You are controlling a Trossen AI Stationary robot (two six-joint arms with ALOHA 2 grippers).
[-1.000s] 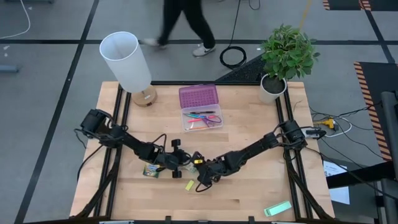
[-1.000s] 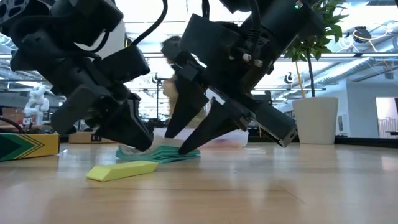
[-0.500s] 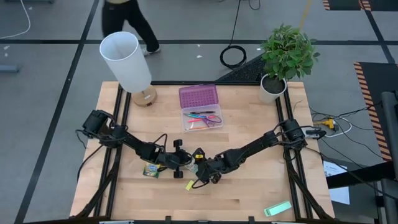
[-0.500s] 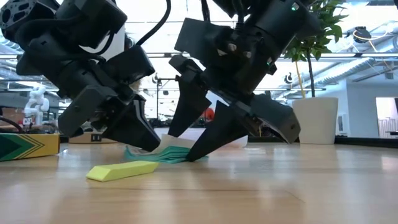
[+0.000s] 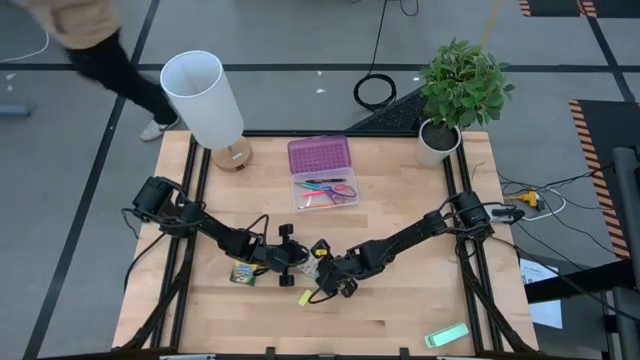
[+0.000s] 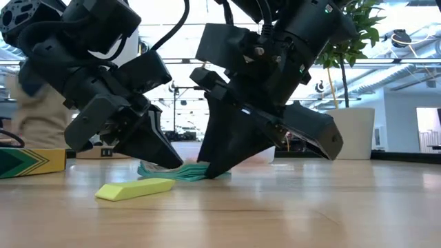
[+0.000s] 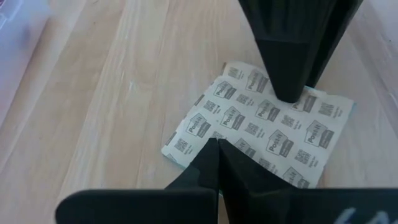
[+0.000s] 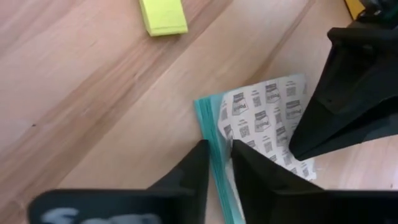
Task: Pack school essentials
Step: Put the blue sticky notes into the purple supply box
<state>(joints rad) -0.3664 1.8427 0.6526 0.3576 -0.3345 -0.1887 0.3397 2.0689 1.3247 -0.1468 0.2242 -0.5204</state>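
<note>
We see both arms meeting low over the middle of the wooden bench [image 5: 400, 310], their tips down on the small teal-edged packet [image 7: 261, 127], a flat pad with a printed paper back that lies on the wood. The left gripper [image 7: 219, 146] stands at one edge of the packet with its fingers pressed together, touching it but not pinching it. The right gripper [image 8: 217, 152] comes at the packet from the opposite side, its fingers nearly together with only a narrow gap, straddling the teal edge; we cannot say that it actually has hold. In the low view the packet [image 6: 180, 170] lies flat between the two sets of dark fingers. The tiny yellow block [image 6: 135, 188] lies on the bench just beside the packet, apart from both grippers. The yellow-green crayon box [image 5: 242, 272] lies near the left arm. Farther back, the small stationery set [image 5: 322, 177] lies open, its purple lid up, with the purple-handled scissors [image 5: 341, 192] and pencils in its clear tray. The pale green flat block [image 5: 446, 335] sits well apart at the bench's near right corner.
</note>
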